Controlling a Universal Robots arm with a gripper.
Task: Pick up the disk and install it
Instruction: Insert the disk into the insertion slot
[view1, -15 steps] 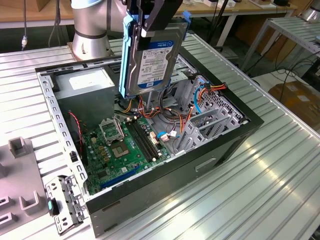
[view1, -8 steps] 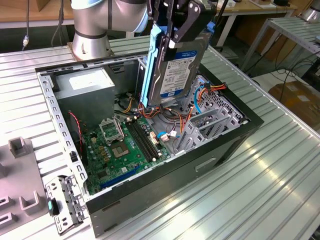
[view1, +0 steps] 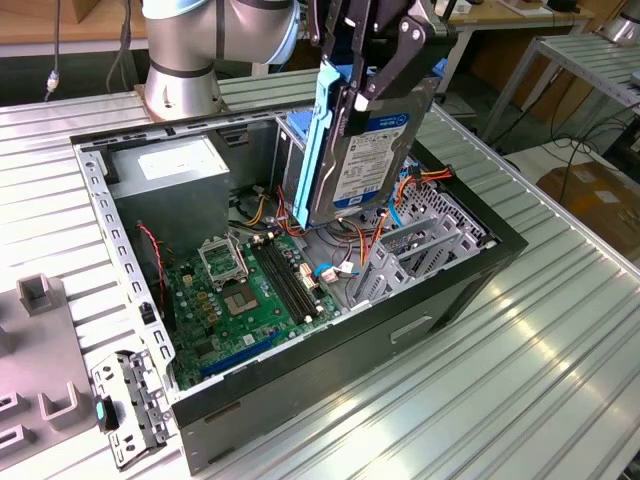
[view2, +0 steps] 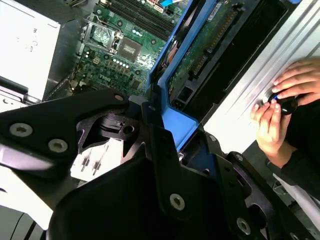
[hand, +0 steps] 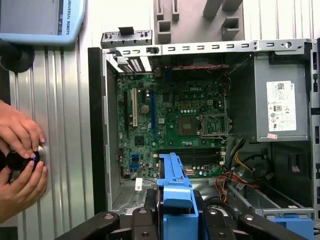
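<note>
The hand (view1: 358, 98) grips the disk (view1: 368, 160) on edge above the open computer case (view1: 470, 265), motherboard (view1: 245, 295) at seven o'clock of it.

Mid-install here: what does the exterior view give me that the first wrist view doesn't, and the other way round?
Exterior view: the disk, label facing the camera, clamped on edge and tilted above the open case by the end effector; also the arm's base. First wrist view: a person's hands on a black knob beside the case, and a blue-edged pendant. Both: the green motherboard, the grey power supply and the disk's blue rail.
</note>
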